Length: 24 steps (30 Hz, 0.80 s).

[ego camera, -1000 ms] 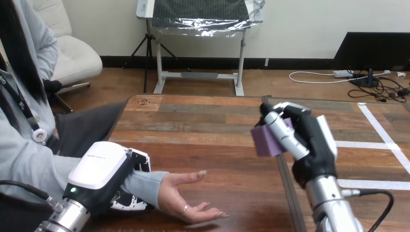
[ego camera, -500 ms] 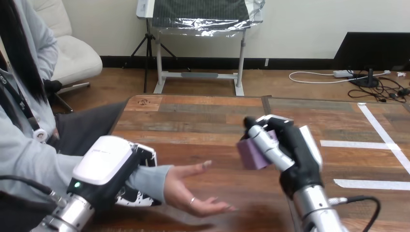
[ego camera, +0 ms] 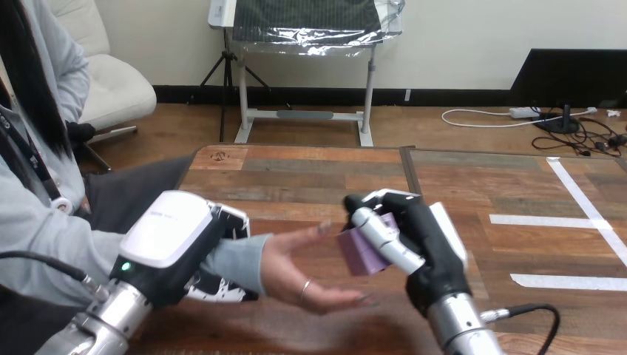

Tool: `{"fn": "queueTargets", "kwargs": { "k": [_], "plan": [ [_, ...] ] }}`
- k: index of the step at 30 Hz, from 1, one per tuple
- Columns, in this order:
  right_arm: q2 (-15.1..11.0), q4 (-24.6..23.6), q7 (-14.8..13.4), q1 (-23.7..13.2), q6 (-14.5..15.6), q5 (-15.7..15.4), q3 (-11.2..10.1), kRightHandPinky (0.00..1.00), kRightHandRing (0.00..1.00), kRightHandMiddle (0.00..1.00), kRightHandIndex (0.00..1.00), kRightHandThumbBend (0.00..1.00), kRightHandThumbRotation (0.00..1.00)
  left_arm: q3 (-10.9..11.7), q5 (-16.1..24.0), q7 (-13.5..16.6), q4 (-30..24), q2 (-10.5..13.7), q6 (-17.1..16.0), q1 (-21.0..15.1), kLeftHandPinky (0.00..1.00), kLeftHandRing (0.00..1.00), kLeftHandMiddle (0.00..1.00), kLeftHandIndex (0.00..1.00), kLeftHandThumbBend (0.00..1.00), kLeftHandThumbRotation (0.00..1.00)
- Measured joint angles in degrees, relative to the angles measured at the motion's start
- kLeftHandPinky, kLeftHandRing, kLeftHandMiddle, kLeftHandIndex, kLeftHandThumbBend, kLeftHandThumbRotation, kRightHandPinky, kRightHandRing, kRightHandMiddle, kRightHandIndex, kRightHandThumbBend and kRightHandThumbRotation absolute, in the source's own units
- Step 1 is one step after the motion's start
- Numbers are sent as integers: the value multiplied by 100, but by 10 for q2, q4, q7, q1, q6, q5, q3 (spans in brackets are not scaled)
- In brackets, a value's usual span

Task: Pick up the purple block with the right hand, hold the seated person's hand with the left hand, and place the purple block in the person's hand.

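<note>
The purple block (ego camera: 360,253) hangs above the table, pinched in my right hand (ego camera: 414,244), whose fingers and thumb curl round it. It sits just right of the person's hand (ego camera: 299,277), which lies palm up and open at lower centre, its fingertips close under the block. My left hand (ego camera: 188,244) is wrapped around the person's wrist at the grey sleeve (ego camera: 240,259), with its fingers showing under the sleeve.
The wooden table (ego camera: 296,177) stretches ahead with bare boards at the back. White tape strips (ego camera: 562,222) mark the right side. The person sits at the left edge.
My right hand has carried the purple block left and down toward the person's open palm. My left hand and the person's hand have risen and shifted slightly right.
</note>
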Motion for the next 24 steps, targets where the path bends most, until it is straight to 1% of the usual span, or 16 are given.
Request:
{"fn": "queueTargets", "kwargs": {
  "k": [3, 6, 12, 15, 24],
  "plan": [
    [2, -9, 0, 6, 3, -6, 9, 1, 5, 9, 14, 24, 36, 3, -3, -6, -9, -2, 2, 0, 23, 25, 29, 31, 84, 21],
    [3, -19, 0, 12, 6, -8, 18, 0, 4, 9, 14, 24, 31, 6, -5, -11, -14, -4, 2, -2, 24, 25, 29, 31, 84, 20],
    [4, -39, 3, 22, 17, -7, 31, 0, 4, 9, 14, 23, 27, 8, -6, -19, -20, -12, 6, -6, 24, 25, 29, 31, 85, 19],
    [4, -45, 2, 25, 17, -12, 38, 0, 5, 9, 13, 22, 20, 8, -6, -24, -20, -15, 7, -9, 24, 25, 29, 31, 85, 19],
    [4, -55, -8, 32, 16, -31, 51, 0, 5, 9, 13, 21, 10, 8, -5, -35, -20, -24, 13, -17, 23, 25, 29, 31, 86, 19]
  ]
}}
